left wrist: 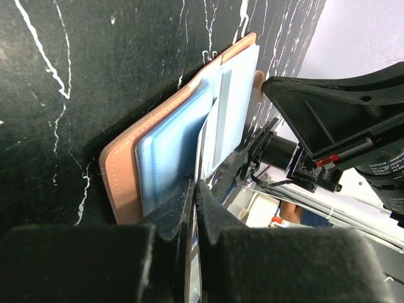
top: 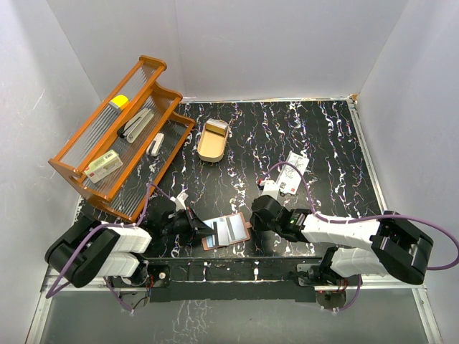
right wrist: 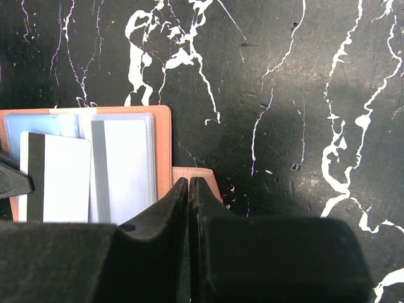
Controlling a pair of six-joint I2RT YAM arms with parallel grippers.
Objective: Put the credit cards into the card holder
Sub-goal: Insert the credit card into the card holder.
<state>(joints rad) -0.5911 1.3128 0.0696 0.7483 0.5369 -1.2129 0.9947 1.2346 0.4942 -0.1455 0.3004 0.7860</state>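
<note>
The card holder lies open on the black marble table, reddish-brown leather with pale blue inner pockets. My left gripper is shut on the near edge of a white credit card with a dark stripe, held over the holder's pockets. A second pale card with a grey stripe lies in the holder. My right gripper is shut, its tips on the holder's strap tab. More credit cards, white with red print, lie farther back on the right.
A large orange wire rack stands at the back left with a cream box on it. A tan oval tray sits behind the holder. White walls close in the table on three sides.
</note>
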